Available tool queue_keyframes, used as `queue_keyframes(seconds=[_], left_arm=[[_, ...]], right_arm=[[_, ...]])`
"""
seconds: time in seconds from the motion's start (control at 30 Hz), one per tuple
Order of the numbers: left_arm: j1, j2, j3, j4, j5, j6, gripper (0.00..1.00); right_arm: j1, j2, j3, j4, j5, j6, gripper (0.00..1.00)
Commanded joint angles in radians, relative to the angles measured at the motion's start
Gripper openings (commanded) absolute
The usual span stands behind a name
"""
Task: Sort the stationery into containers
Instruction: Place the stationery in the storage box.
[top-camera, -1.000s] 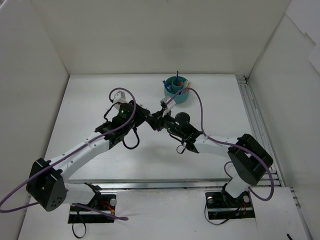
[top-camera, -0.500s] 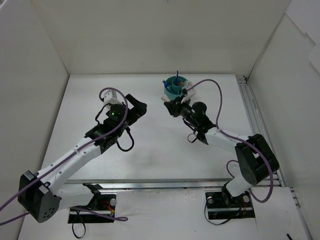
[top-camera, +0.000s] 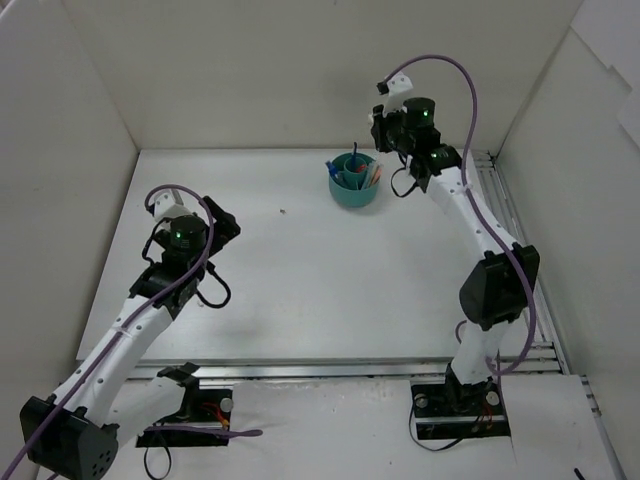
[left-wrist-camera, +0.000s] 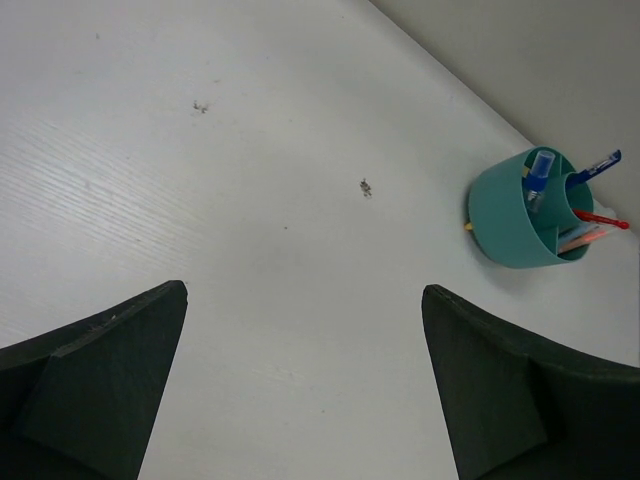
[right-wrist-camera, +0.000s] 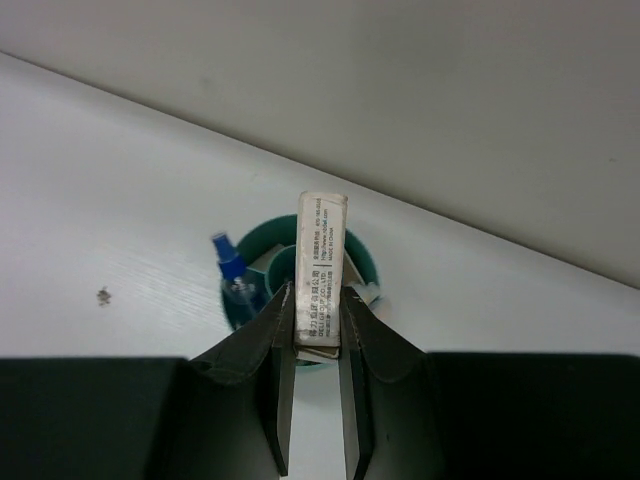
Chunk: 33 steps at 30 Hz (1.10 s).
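Note:
The teal cup stands at the back of the table, with pens and a blue-capped tube upright inside it. My right gripper is shut on a white eraser in a printed paper sleeve. It holds the eraser upright, high above the cup's open top. In the top view the right gripper hangs just beyond the cup, toward the back wall. My left gripper is open and empty over bare table. It sits at the left, far from the cup.
White walls close in the table on the left, back and right. A metal rail runs along the right edge. A small dark speck lies on the table left of the cup.
Both grippers were together at mid-table. The left one opened and drew back to the left. The right arm rose and swung back over the cup with the eraser in its jaws.

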Motion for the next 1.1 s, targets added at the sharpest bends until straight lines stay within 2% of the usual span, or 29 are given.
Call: queue_keyframes(seconds=[0.0, 0.1, 0.27, 0.47, 0.8, 1.07], left_arm=[[0.031, -0.035, 0.009, 0.020, -0.020, 0.109, 1.00], [0.054, -0.046, 0.006, 0.014, -0.029, 0.137, 1.00], [0.087, -0.038, 0.004, 0.012, -0.038, 0.139, 1.00], [0.130, 0.026, 0.013, 0.037, 0.004, 0.146, 1.00], [0.189, 0.123, 0.047, 0.075, 0.080, 0.136, 1.00], [0.198, 0.132, 0.033, 0.078, 0.100, 0.122, 1.00]], right_arm=[[-0.060, 0.122, 0.195, -0.282, 0.005, -0.109, 0.00], [-0.080, 0.264, 0.359, -0.342, -0.040, -0.144, 0.01], [-0.094, 0.415, 0.600, -0.365, -0.037, -0.181, 0.01], [-0.080, 0.591, 0.775, -0.364, -0.047, -0.192, 0.05], [-0.065, 0.673, 0.812, -0.352, -0.070, -0.192, 0.08], [-0.063, 0.697, 0.797, -0.330, -0.047, -0.177, 0.11]])
